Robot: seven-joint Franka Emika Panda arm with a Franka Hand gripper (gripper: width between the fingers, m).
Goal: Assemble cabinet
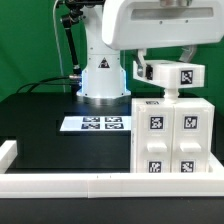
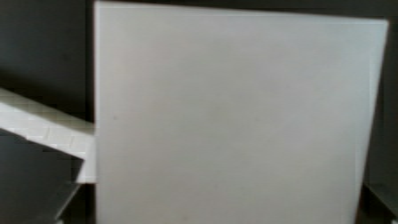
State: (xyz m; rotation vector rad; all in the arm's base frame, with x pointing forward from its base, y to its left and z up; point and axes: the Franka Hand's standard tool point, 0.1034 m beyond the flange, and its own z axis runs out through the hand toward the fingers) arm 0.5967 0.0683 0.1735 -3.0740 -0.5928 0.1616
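The cabinet (image 1: 168,140), a big white box with several black-and-white tags on its front, stands at the exterior view's right. A small white tagged block (image 1: 175,74) sits just above its top on a short white stem. My gripper (image 1: 160,70) comes down from the white hand at the top right and looks shut on this block; its left fingertip shows at the block's left side. In the wrist view a plain white face (image 2: 222,120) fills the frame between the dark fingers (image 2: 57,205), with my gripper (image 2: 217,212) around it.
The marker board (image 1: 100,123) lies on the black table in front of the robot base (image 1: 100,75). A long low white border rail (image 1: 90,184) runs along the front edge and the left side, and shows in the wrist view (image 2: 36,118).
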